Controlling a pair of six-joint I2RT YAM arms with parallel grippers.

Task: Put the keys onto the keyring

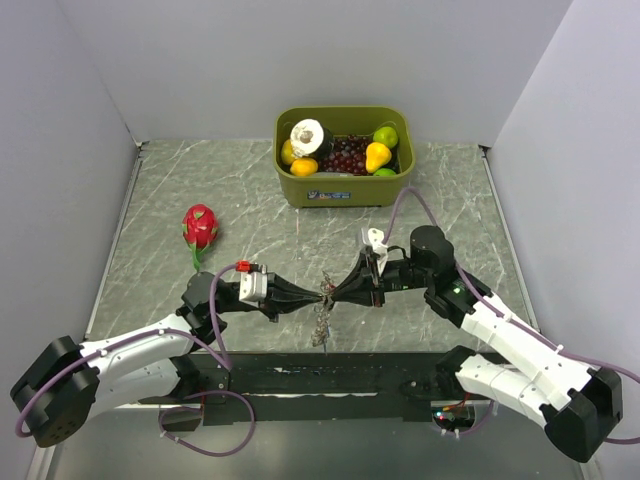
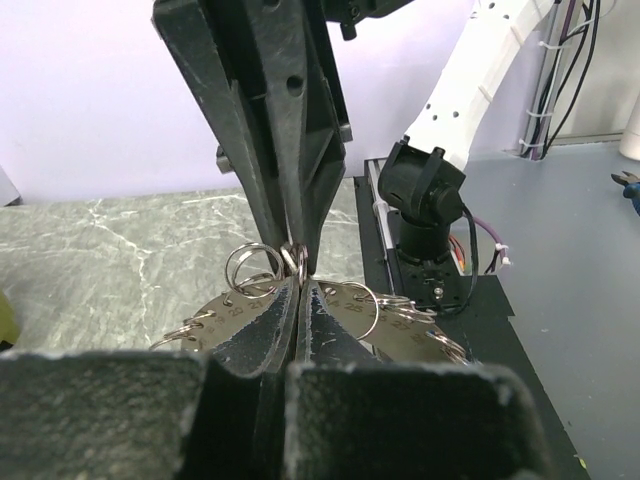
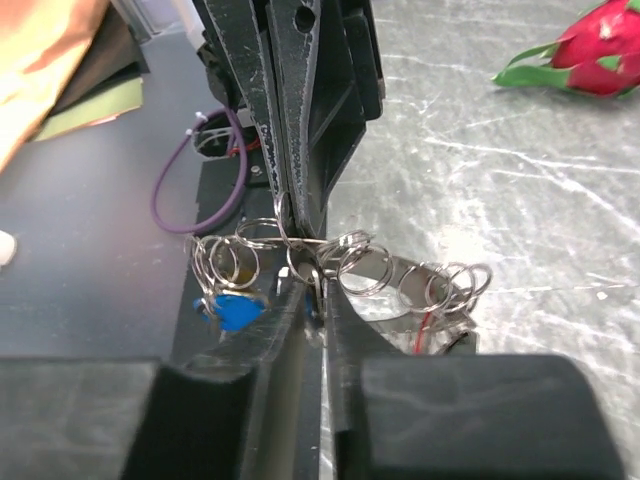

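Note:
My two grippers meet tip to tip above the middle of the table. The left gripper (image 1: 316, 293) (image 2: 298, 275) is shut on the thin wire keyring (image 3: 250, 240), pinching it at its fingertips. Small split rings and numbered metal tags (image 2: 215, 315) fan out on both sides of its fingers. The right gripper (image 1: 336, 290) (image 3: 318, 287) is nearly closed, with a key's small ring caught between its jaws. A blue-headed key (image 3: 232, 310) hangs just left of its fingers, and more rings (image 3: 450, 285) trail to the right. The bunch of keys (image 1: 320, 322) dangles below both grippers.
A green bin (image 1: 345, 188) filled with fruit stands at the back centre. A red dragon fruit (image 1: 199, 227) (image 3: 600, 50) lies on the marble table to the left. The black base plate (image 1: 320, 375) runs along the near edge under the arms.

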